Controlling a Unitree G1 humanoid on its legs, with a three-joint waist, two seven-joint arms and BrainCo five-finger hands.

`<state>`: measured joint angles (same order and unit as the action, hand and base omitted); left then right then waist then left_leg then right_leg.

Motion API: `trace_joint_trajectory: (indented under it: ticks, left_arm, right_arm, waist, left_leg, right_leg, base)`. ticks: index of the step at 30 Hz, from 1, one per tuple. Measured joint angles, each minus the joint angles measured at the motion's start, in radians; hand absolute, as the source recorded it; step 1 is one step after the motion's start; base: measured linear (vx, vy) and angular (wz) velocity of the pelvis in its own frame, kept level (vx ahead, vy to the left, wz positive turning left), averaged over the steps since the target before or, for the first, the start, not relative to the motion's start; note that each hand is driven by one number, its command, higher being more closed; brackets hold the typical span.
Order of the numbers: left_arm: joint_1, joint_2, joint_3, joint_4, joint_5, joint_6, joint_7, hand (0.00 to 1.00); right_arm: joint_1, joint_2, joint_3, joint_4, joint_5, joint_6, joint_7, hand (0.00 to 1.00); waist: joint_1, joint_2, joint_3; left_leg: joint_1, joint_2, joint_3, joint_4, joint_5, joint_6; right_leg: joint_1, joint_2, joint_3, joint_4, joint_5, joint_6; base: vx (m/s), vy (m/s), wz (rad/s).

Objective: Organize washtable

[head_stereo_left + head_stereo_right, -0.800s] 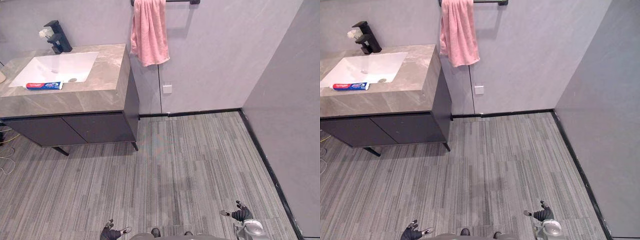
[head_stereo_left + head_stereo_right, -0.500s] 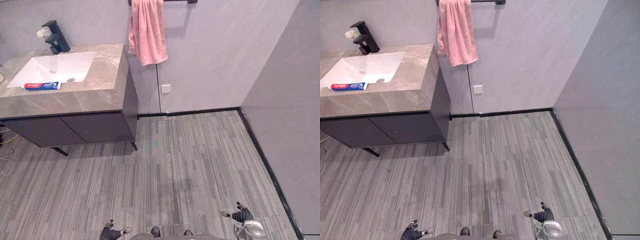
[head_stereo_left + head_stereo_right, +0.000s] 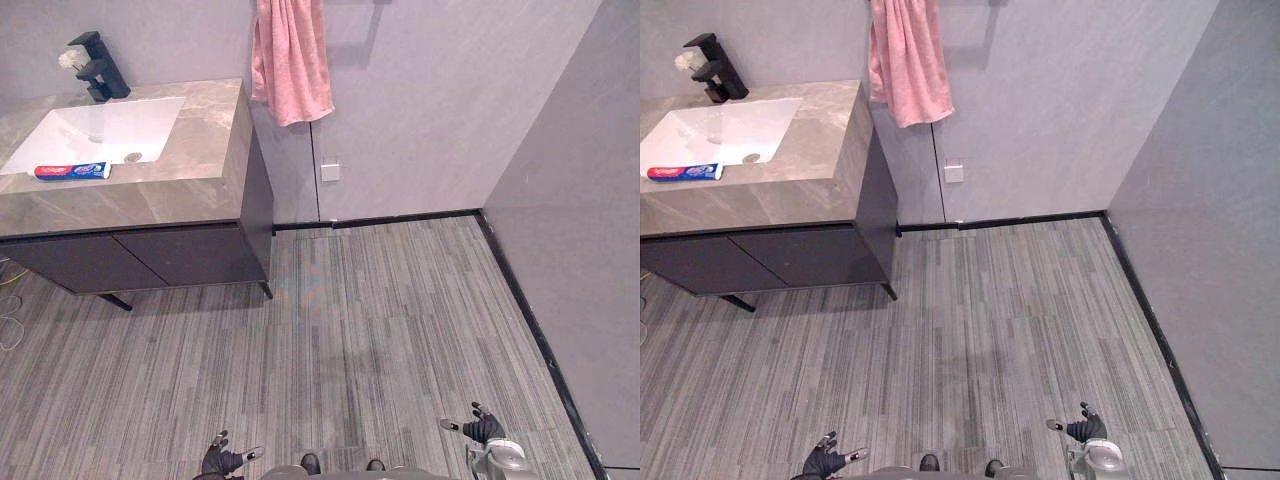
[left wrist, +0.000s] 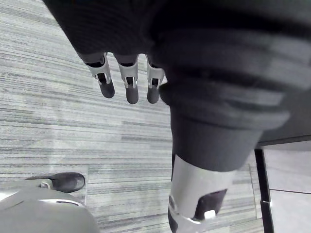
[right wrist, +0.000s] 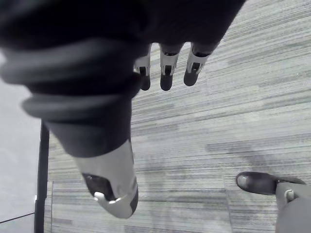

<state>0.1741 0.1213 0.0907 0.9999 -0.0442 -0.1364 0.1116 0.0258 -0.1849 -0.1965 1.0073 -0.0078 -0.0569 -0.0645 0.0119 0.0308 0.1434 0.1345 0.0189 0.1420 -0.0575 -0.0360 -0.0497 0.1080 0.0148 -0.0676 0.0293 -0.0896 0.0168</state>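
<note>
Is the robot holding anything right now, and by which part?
Nothing is held. The left hand and the right hand hang open above the floor, fingers relaxed and empty; the toothpaste tube lies untouched on the washtable.

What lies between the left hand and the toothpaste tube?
From left hand to toothpaste tube, left eye view: bare striped floor, dark cabinet front, stone countertop.

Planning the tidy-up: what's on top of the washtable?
A toothpaste tube lies at the sink's front rim; a black faucet stands behind. The counter's left end is out of frame.
</note>
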Motion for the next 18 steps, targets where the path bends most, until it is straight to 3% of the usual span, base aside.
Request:
trace_joint_trajectory:
  ticks: [9, 18]
  left_arm:
    - [0.000, 0.000, -0.001, 0.000, 0.000, 0.000, 0.001, 0.00]
    - [-0.021, 0.003, -0.001, -0.014, -0.001, 0.000, 0.001, 0.00]
  right_arm:
    - [0.001, 0.023, 0.000, 0.001, 0.010, 0.014, 0.000, 0.00]
    - [-0.002, 0.036, 0.000, 0.000, 0.036, 0.023, 0.000, 0.00]
  waist:
    - [0.003, -0.007, -0.001]
    - [0.004, -0.020, -0.007]
  left_leg:
    - [-0.008, 0.000, 0.036, 0.009, -0.027, 0.030]
    - [-0.073, -0.001, 0.085, 0.139, -0.122, 0.048]
  right_leg:
    - [-0.015, 0.002, 0.044, -0.014, 0.000, 0.000]
    - [-0.044, -0.012, 0.084, 0.004, -0.007, 0.016]
  base:
    - [0.00, -0.003, -0.14]
    - [0.07, 0.026, -0.18]
